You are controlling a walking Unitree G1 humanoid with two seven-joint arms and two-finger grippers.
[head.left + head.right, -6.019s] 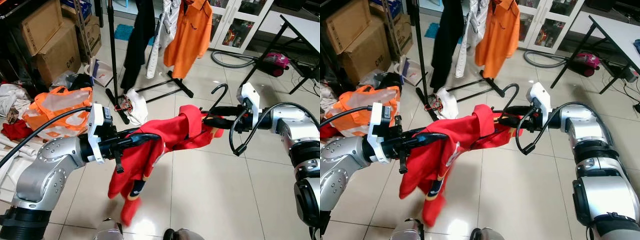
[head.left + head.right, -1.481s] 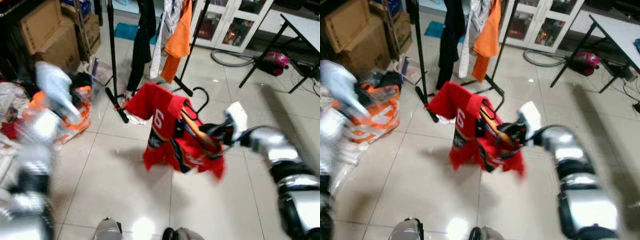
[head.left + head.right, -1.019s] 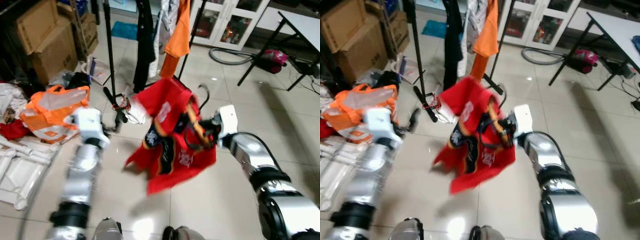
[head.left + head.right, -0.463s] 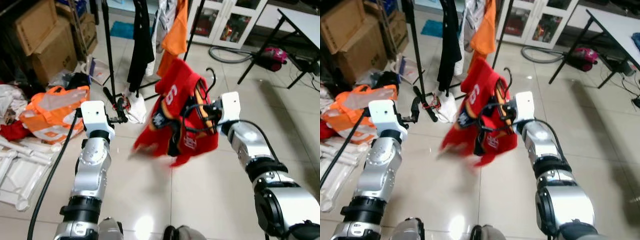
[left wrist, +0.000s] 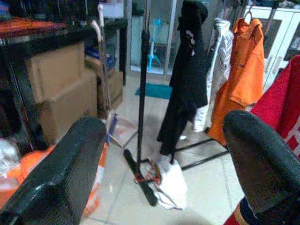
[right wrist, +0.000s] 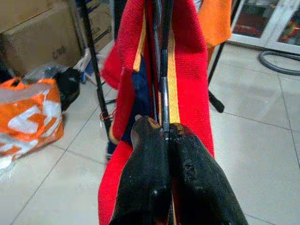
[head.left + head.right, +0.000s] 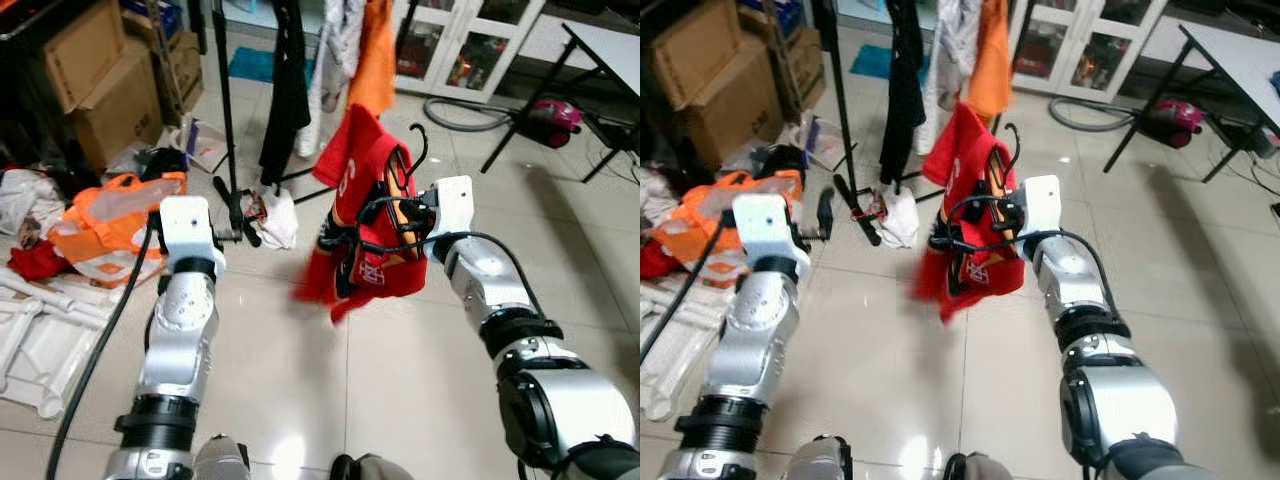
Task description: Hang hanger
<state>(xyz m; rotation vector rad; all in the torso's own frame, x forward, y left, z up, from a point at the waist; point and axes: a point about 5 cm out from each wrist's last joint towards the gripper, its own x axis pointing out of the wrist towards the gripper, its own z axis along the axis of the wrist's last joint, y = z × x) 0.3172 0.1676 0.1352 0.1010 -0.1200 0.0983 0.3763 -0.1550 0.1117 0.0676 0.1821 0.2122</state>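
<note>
A red jersey hangs on a black hanger whose hook points up. My right gripper is shut on the hanger's neck and holds it raised at mid-height, just in front of the clothes rack. On the rack hang a black garment, a white one and an orange shirt. My left gripper is open with nothing between its fingers. It sits to the left of the jersey, apart from it, facing the rack pole.
Cardboard boxes stand at the back left. An orange bag and loose white things lie on the floor at left. The rack's black feet spread over the tiles. A grey hose, a pink vacuum and a table leg are at the right.
My left gripper let go of the jersey and drew back to the left. My right arm took the hanger with the jersey and swung it toward the rack.
</note>
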